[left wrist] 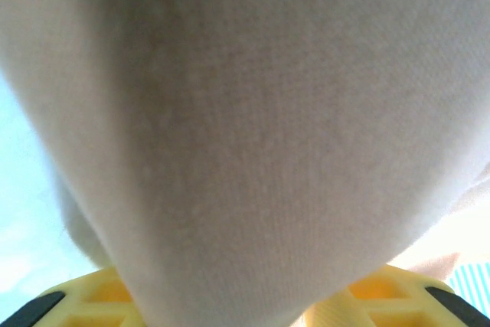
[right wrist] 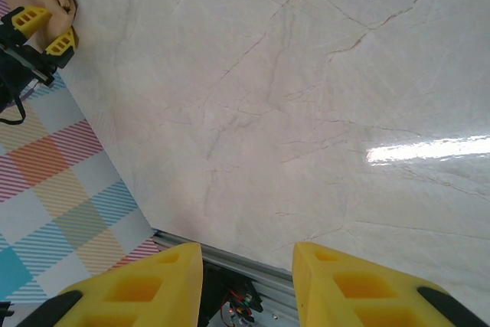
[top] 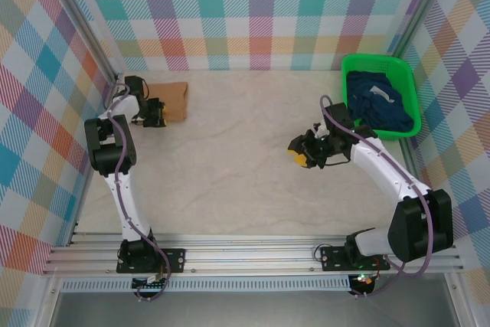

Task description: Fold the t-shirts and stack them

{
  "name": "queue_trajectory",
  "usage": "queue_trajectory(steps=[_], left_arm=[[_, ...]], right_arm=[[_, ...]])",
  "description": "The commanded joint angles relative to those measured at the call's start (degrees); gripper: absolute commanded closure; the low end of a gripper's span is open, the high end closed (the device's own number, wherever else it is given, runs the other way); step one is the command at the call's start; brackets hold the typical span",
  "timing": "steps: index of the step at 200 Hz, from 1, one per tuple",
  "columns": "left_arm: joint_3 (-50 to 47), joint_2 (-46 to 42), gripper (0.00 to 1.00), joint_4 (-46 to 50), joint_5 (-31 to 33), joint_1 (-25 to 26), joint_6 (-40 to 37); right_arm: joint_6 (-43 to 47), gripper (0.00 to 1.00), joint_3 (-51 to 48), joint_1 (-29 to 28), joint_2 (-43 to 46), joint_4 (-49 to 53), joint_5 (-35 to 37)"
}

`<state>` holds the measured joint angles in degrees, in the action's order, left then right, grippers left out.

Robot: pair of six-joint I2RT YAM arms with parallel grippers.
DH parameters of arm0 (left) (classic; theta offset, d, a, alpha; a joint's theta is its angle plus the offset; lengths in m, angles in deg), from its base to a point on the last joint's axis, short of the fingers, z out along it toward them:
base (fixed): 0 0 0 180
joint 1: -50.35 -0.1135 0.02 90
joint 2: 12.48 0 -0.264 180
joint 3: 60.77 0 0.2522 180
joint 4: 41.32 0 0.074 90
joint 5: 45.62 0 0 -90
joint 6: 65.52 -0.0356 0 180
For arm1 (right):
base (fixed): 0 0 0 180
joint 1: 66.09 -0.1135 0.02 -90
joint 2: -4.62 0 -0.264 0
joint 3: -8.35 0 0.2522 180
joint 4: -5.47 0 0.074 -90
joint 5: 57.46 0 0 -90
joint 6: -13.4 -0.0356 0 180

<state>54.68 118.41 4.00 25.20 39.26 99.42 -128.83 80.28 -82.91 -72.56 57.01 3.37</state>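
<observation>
Reaching far-left, L jaws pinch tan shirt [top: 174, 99]; R jaws spread, aimed left.

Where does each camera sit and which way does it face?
Top external: above, behind the bases, looking down on the table; both arms show.
Left wrist: right against the tan t-shirt; its yellow fingers below.
Right wrist: looks across the table toward the left gripper; its fingers below.
Shared: top and right wrist both see left gripper, t-shirt.
</observation>
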Motion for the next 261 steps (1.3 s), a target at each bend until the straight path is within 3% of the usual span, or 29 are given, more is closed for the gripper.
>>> queue_trajectory(steps=[1,87,130,167,201,218,232,250,254,261], left_arm=[[5.1,7.3,0.59,-1.4,5.7,-4.7,-6.7],[19.3,16.6,0.58,-3.1,2.5,-5.2,-1.8],[26.2,19.3,0.52,0.8,2.1,-5.2,-4.2],[22.5,13.3,0.44,3.9,6.8,-5.2,-8.3],[16.5,4.7,0.34,1.4,6.1,-5.2,-11.5],[13.6,-0.6,0.29,1.3,4.2,-4.5,-14.2],[9.2,-6.7,0.01,0.6,4.0,-3.5,-16.7],[2.5,-17.0,0.00,0.5,6.6,-1.8,-21.7],[1.1,-19.6,0.00,0.7,7.9,-1.3,-23.0],[-1.1,-24.1,0.00,1.5,10.6,0.0,-25.6]], right_arm=[[-0.8,0.64,0.1,0.6,1.0,1.8,0.6],[0.4,0.64,2.8,0.7,-0.8,4.4,0.7],[0.7,0.63,3.0,0.8,-1.2,4.2,0.2],[2.8,0.60,4.1,0.9,1.4,2.1,1.9],[4.8,0.54,3.6,1.0,7.4,-9.8,1.0],[5.2,0.47,2.0,1.0,11.0,-17.6,1.4],[5.7,0.36,0.7,1.3,13.3,-23.3,2.3],[7.2,0.11,1.2,1.6,14.7,-27.0,3.0],[7.5,0.02,1.7,1.6,14.7,-27.1,3.0],[8.4,0.00,3.3,1.8,14.4,-25.9,3.0]])
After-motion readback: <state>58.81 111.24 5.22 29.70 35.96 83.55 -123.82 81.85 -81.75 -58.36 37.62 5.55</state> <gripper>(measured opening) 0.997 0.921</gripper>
